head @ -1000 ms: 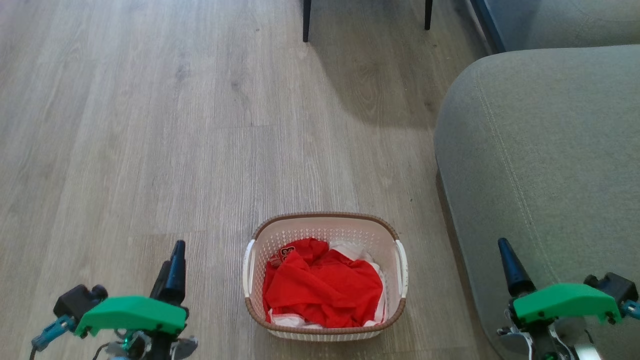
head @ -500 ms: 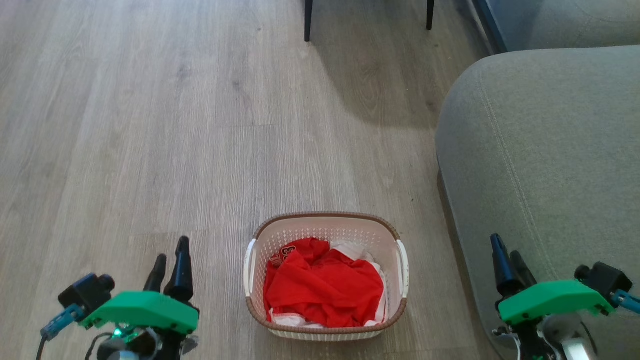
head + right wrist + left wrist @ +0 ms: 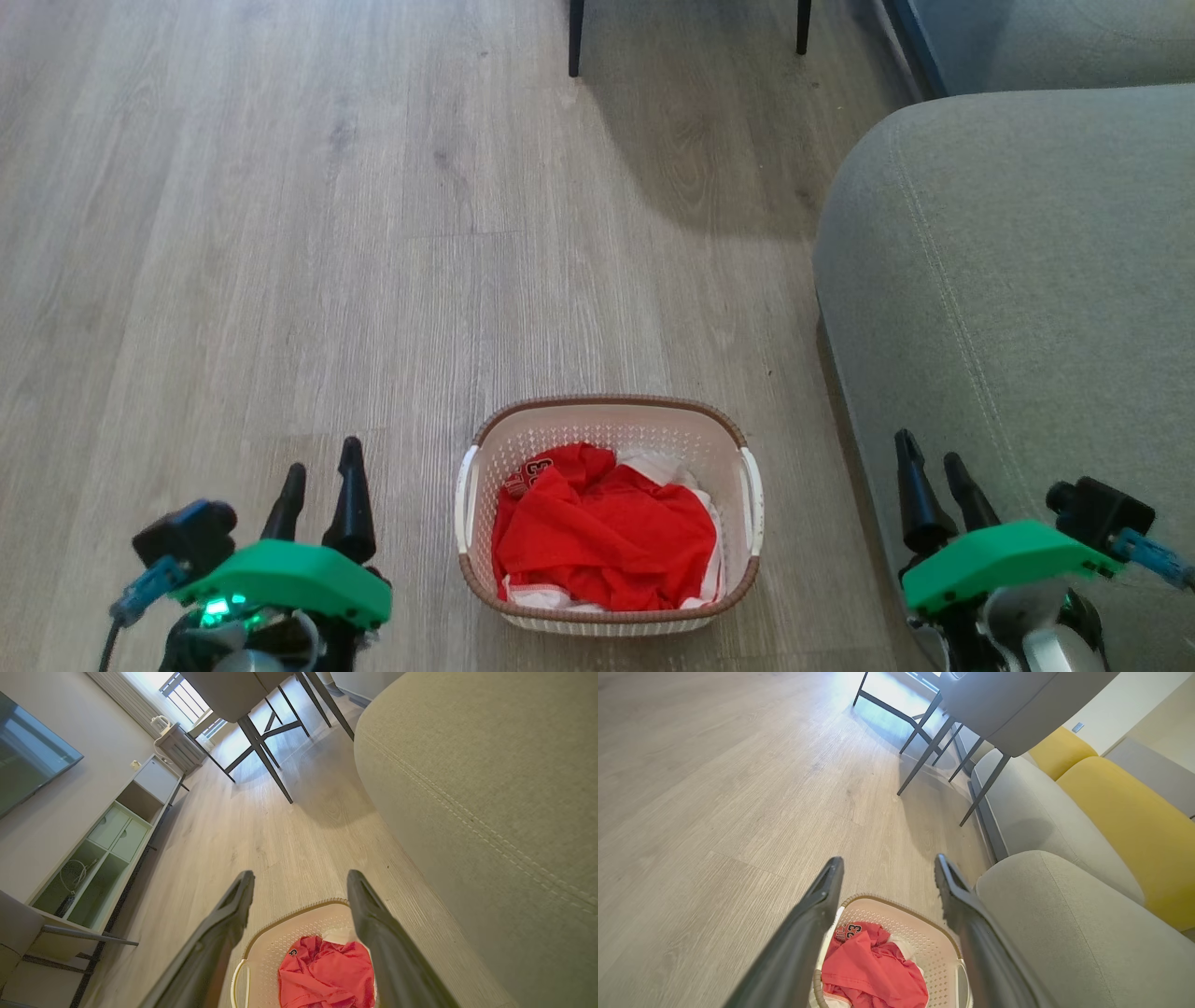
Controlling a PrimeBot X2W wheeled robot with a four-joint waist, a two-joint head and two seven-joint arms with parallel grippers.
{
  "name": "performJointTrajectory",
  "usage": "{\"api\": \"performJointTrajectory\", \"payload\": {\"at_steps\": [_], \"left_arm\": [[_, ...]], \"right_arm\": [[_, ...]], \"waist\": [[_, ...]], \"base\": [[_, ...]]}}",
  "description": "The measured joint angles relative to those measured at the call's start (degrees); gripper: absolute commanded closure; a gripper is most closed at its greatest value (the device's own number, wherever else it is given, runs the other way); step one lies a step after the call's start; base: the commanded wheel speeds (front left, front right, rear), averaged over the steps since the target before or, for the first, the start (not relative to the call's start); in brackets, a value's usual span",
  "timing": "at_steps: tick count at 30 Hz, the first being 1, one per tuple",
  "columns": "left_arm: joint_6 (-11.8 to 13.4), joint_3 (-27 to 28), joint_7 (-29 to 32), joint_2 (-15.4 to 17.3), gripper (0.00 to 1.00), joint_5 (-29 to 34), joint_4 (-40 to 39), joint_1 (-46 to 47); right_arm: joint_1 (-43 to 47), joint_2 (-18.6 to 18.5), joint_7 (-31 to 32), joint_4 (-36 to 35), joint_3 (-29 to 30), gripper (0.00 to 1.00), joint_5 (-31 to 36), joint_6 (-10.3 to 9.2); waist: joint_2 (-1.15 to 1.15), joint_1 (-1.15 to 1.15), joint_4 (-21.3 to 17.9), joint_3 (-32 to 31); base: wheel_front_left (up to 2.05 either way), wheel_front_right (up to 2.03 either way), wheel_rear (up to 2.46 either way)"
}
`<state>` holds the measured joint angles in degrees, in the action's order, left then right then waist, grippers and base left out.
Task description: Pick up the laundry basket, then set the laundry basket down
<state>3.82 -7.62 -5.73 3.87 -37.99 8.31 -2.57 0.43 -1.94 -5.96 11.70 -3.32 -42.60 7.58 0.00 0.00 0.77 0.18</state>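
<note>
The laundry basket (image 3: pixel 607 405), cream-white and perforated with a brown rim and white side handles, stands on the wood floor holding red and white clothes (image 3: pixel 597 532). My left gripper (image 3: pixel 322 462) hovers open to the basket's left, apart from the left handle. On the basket's right, over the sofa's edge, my right gripper (image 3: pixel 928 450) is open too. In the left wrist view the basket (image 3: pixel 920 938) lies low between the spread fingers of the left gripper (image 3: pixel 888 861). The right wrist view shows the basket (image 3: pixel 275 947) below the open right gripper (image 3: pixel 300 875).
A grey sofa (image 3: pixel 1008 280) runs close along the basket's right side. Dark chair legs (image 3: pixel 573 37) stand on the floor farther ahead. Yellow cushions (image 3: pixel 1120 821) lie on the sofa's far part. A low TV cabinet (image 3: pixel 107 844) lines the wall to the left.
Both grippers have drifted inward toward the basket, the left rightward and the right leftward. On each, two fingers now show apart where one dark shape showed before. The basket has not moved.
</note>
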Motion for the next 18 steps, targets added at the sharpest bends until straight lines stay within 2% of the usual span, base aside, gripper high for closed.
{"api": "performJointTrajectory", "payload": {"at_steps": [18], "left_arm": [[3.45,-3.01,-3.01,1.34,0.0,12.66,-1.97,-1.12]], "right_arm": [[0.01,-0.08,-2.91,-1.57,-2.36,0.0,12.1,0.0]], "waist": [[0.0,0.0,0.08,0.17]], "base": [[0.0,0.0,0.0]]}}
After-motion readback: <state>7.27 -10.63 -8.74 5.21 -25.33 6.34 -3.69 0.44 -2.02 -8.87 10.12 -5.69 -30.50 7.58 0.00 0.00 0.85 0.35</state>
